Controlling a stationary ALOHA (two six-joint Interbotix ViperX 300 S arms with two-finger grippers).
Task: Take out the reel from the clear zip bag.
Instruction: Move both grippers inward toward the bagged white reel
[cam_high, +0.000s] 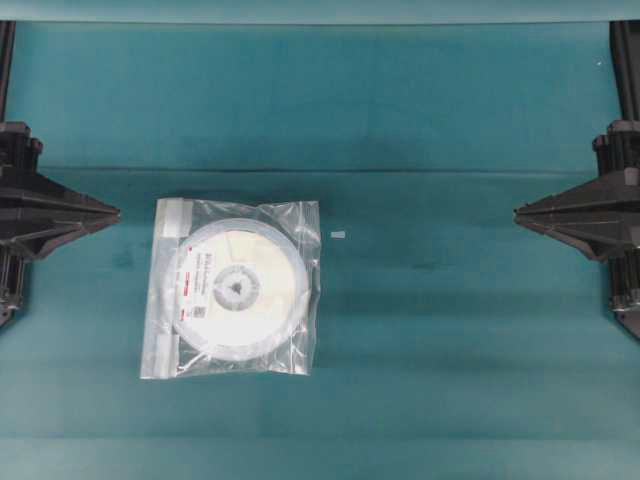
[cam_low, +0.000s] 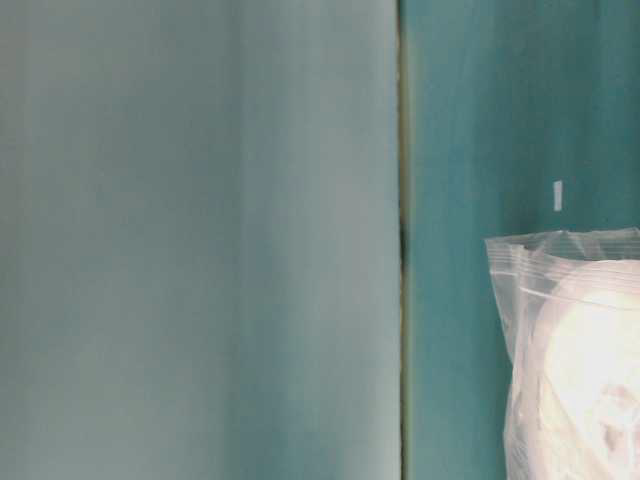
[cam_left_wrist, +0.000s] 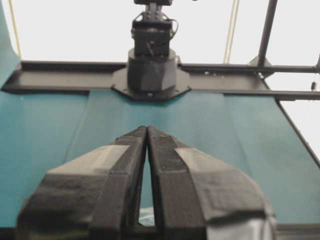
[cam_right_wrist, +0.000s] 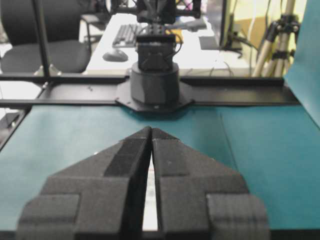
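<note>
The clear zip bag (cam_high: 233, 288) lies flat on the teal table, left of centre, with its zip strip along the left edge. Inside it sits the round white reel (cam_high: 236, 288), label facing up. The table-level view catches one corner of the clear zip bag (cam_low: 560, 330) with the reel (cam_low: 590, 370) showing through it. My left gripper (cam_high: 116, 212) hangs at the left edge, shut, its tips a short way up and left of the bag. My right gripper (cam_high: 516, 212) waits at the right edge, shut and far from the bag. Both wrist views show tips pressed together, the left gripper (cam_left_wrist: 147, 128) and the right gripper (cam_right_wrist: 151, 129), nothing between them.
A small white scrap (cam_high: 338, 235) lies on the teal mat just right of the bag. Each wrist view looks across the mat at the opposite arm's black base (cam_left_wrist: 151, 70) (cam_right_wrist: 155, 82). A seam (cam_low: 402, 240) divides the table-level view.
</note>
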